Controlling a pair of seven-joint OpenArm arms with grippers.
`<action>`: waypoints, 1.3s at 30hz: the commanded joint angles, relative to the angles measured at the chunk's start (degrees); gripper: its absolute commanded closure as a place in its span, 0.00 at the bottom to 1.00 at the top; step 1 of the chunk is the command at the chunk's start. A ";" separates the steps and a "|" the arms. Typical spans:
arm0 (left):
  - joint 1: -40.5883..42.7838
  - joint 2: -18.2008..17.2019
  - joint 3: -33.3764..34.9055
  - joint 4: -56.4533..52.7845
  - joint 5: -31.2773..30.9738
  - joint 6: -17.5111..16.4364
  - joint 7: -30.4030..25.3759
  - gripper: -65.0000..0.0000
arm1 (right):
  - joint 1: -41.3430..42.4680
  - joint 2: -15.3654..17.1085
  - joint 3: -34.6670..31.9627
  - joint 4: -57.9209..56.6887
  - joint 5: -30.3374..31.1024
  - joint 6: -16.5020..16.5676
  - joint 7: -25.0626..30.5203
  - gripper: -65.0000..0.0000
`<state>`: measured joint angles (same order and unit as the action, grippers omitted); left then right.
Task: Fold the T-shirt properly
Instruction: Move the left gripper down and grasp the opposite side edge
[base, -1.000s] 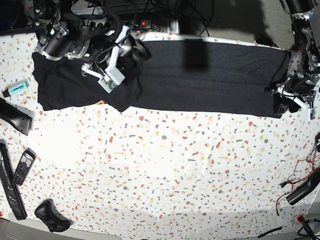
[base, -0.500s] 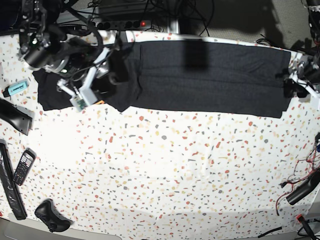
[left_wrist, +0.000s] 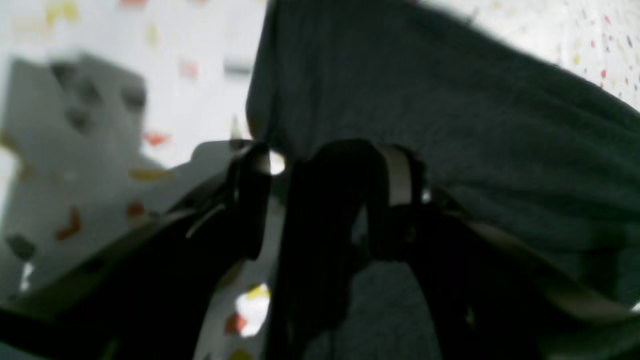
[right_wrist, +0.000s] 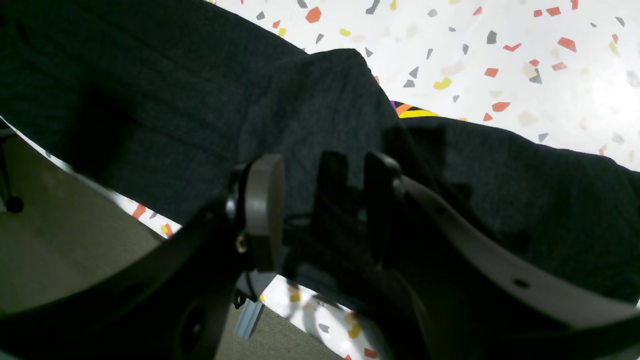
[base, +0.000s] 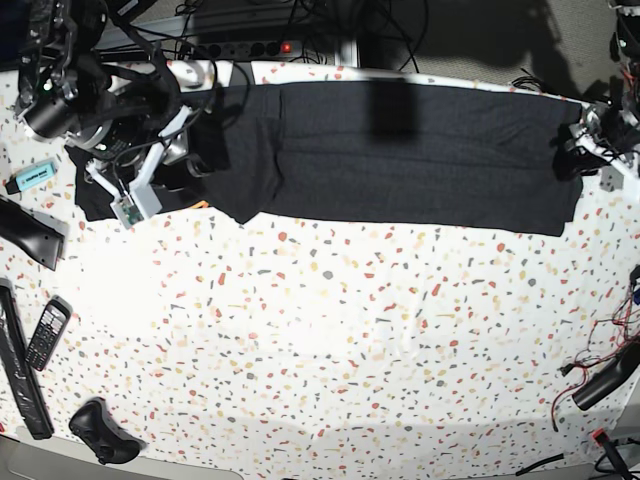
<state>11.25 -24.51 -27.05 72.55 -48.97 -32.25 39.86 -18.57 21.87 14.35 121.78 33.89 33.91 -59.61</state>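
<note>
The black T-shirt (base: 400, 155) lies as a long flat band along the table's far edge, with a flap folded over at its left part. A sliver of coloured print (right_wrist: 415, 111) peeks out from under an edge. My right gripper (base: 200, 160) hovers over that left part, and in the right wrist view the right gripper (right_wrist: 322, 182) has its jaws apart above the dark cloth. At the shirt's right end my left gripper (base: 570, 150) stands open. The blurred left wrist view shows the left gripper (left_wrist: 325, 165) just over the shirt's edge (left_wrist: 450, 100), gripping nothing.
The speckled white tablecloth (base: 330, 340) covers the table. At the left lie a turquoise marker (base: 30, 177), a black bar (base: 25, 235), a phone (base: 47, 333), a long black strip (base: 20, 370) and a black controller (base: 100, 432). Cables (base: 600, 370) trail at the right edge.
My right gripper has moved left and toward the table's front over the shirt's left part. My left gripper has shifted toward the far edge at the right end. The shirt lies as before.
</note>
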 joint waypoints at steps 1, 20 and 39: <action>-0.96 -1.05 -0.37 -0.63 -1.09 -0.85 -0.09 0.54 | 0.31 0.52 0.44 1.09 0.68 0.13 0.79 0.61; -2.08 1.66 -0.35 -2.60 -8.04 -6.99 2.89 0.99 | 0.31 0.52 0.44 1.09 0.85 0.13 1.22 0.61; -6.27 1.57 -12.68 0.70 -2.12 -4.22 1.44 1.00 | 0.31 0.50 0.42 1.09 0.90 0.15 -0.20 0.61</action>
<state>5.72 -21.74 -39.35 72.03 -49.95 -36.16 42.70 -18.59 21.87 14.35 121.78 34.09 33.91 -60.73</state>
